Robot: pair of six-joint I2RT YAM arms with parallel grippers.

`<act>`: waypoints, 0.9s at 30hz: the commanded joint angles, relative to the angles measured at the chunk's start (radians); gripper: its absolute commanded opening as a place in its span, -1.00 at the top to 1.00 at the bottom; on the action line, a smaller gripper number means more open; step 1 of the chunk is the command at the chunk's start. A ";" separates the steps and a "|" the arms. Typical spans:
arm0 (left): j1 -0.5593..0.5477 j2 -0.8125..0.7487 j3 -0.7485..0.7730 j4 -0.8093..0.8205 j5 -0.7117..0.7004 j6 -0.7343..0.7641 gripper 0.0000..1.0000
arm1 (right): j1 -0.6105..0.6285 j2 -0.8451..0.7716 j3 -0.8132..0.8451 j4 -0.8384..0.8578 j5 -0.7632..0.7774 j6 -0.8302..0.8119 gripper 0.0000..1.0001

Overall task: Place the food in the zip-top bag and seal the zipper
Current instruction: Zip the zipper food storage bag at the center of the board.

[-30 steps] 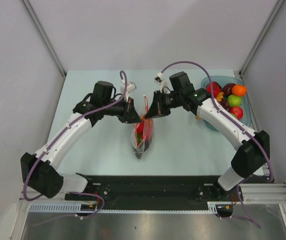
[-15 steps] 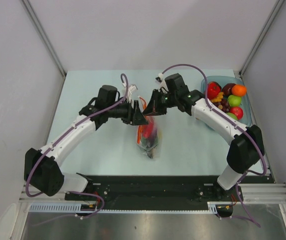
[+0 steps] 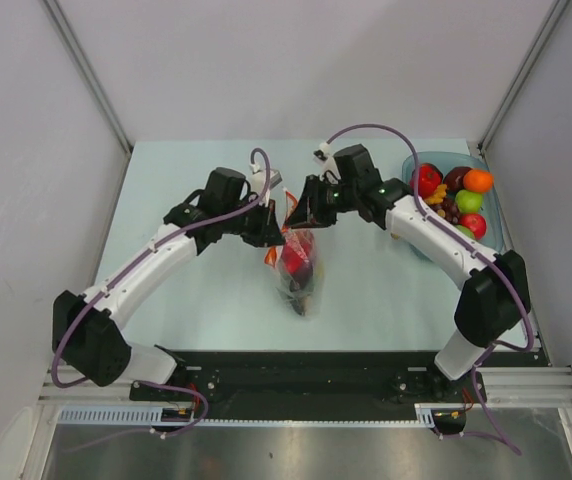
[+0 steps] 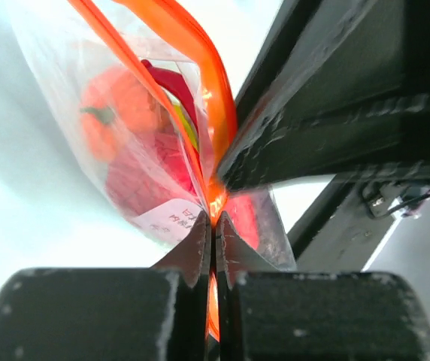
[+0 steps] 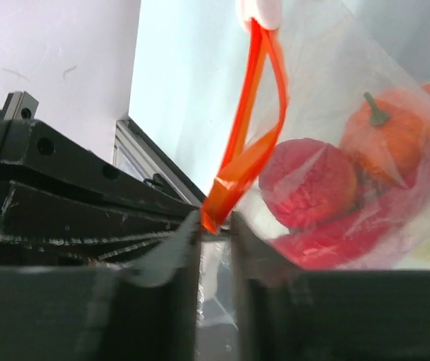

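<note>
On the table point(image 3: 196, 300), the zip-top bag point(image 3: 299, 280) lies with its bottom end toward the arm bases, and red and orange food point(image 5: 309, 180) shows through the plastic. At the bag's far end the left gripper point(image 4: 213, 218) is clamped tight on the zipper point(image 4: 219, 98), with the strip pinched between its fingertips. Facing it, the right gripper point(image 5: 216, 222) has its jaws parted a little, wider than the strip, whose end sits in the gap. Farther right, more fruit fills the blue tray point(image 3: 448, 153).
</note>
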State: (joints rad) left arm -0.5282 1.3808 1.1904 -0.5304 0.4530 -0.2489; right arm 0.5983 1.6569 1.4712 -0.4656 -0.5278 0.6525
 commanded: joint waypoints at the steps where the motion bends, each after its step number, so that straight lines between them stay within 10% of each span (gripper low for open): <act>1: 0.000 -0.017 0.090 -0.075 0.003 0.169 1.00 | -0.100 -0.072 0.006 0.054 -0.093 -0.063 0.31; 8: 0.000 -0.097 0.166 -0.247 0.236 0.640 1.00 | -0.363 -0.181 0.006 0.098 -0.336 -0.302 -0.99; 13: 0.000 -0.137 0.183 -0.508 0.345 1.137 1.00 | -0.381 -0.294 -0.049 0.004 -0.296 -0.604 -0.99; 21: 0.002 -0.293 0.006 -0.523 0.358 1.494 1.00 | -0.332 -0.322 -0.141 -0.307 -0.457 -1.213 -1.00; 27: 0.002 -0.390 -0.115 -0.439 0.380 1.544 1.00 | -0.249 -0.488 -0.431 -0.019 -0.455 -1.350 -0.79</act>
State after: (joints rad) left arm -0.5278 1.0504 1.1118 -1.0428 0.7559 1.1728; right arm 0.2951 1.2663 1.1198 -0.5926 -0.9573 -0.4721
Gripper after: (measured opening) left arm 0.010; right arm 0.928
